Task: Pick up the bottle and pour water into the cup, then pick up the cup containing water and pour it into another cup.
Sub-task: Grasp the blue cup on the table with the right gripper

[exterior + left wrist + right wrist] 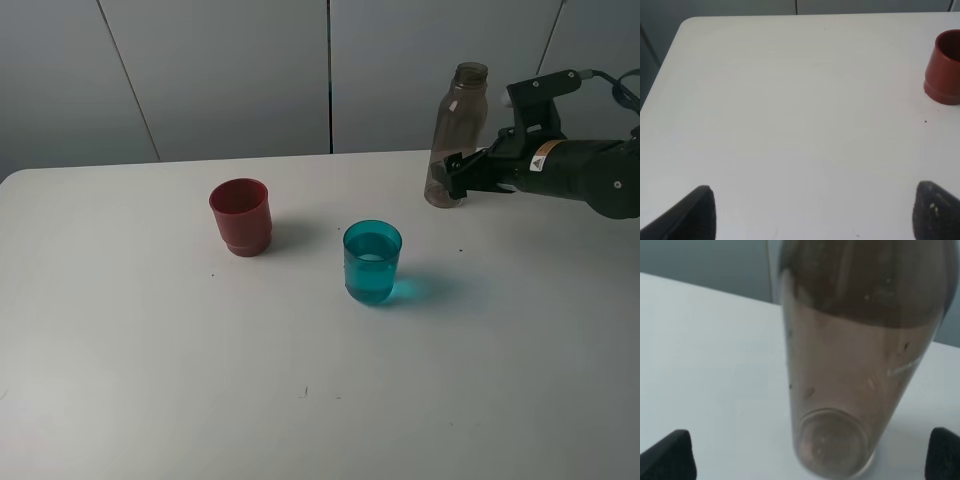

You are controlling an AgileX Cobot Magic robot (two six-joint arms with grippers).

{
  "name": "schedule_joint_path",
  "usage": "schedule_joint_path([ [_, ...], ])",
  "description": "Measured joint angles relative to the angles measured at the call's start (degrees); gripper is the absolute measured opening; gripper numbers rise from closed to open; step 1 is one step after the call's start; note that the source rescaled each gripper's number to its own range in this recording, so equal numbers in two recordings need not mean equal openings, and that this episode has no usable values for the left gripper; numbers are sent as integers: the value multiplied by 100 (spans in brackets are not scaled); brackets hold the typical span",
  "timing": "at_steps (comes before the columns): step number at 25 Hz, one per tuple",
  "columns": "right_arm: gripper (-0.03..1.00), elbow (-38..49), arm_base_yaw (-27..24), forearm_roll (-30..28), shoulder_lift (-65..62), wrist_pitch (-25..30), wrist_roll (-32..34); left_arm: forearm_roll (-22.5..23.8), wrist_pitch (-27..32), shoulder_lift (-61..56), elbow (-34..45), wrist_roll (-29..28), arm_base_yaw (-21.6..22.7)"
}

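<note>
The smoky grey-brown bottle (pixel 455 135) stands upright and capless on the table at the back right. My right gripper (pixel 452 178) is at its lower part, open, with the bottle (pixel 850 370) between the two fingertips (pixel 670 455) and a gap on each side. The translucent teal cup (pixel 372 262) stands mid-table with water in it. To its left and a little further back stands the dark red cup (pixel 241 216), also at the edge of the left wrist view (pixel 944 67). My left gripper (pixel 817 212) is open over bare table, away from all three.
The white table (pixel 150 360) has a rounded corner at the back left, and a grey panelled wall (pixel 230 70) runs behind it. A few small dark specks mark the tabletop.
</note>
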Motion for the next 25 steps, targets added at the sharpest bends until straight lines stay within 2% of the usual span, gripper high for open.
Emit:
schedule_joint_path([
  [9, 99, 1249, 0, -698, -851, 114, 628, 0, 0, 0, 0, 0, 0],
  [16, 99, 1919, 0, -2490, -892, 136, 880, 0, 0, 0, 0, -12, 0],
  [18, 99, 2009, 0, -2829, -901, -1, 1033, 0, 0, 0, 0, -12, 0],
  [21, 99, 2050, 0, -3179, -901, -507, 1260, 0, 0, 0, 0, -12, 0],
  [25, 99, 2060, 12, -3299, -901, -973, 1404, 0, 0, 0, 0, -22, 0],
])
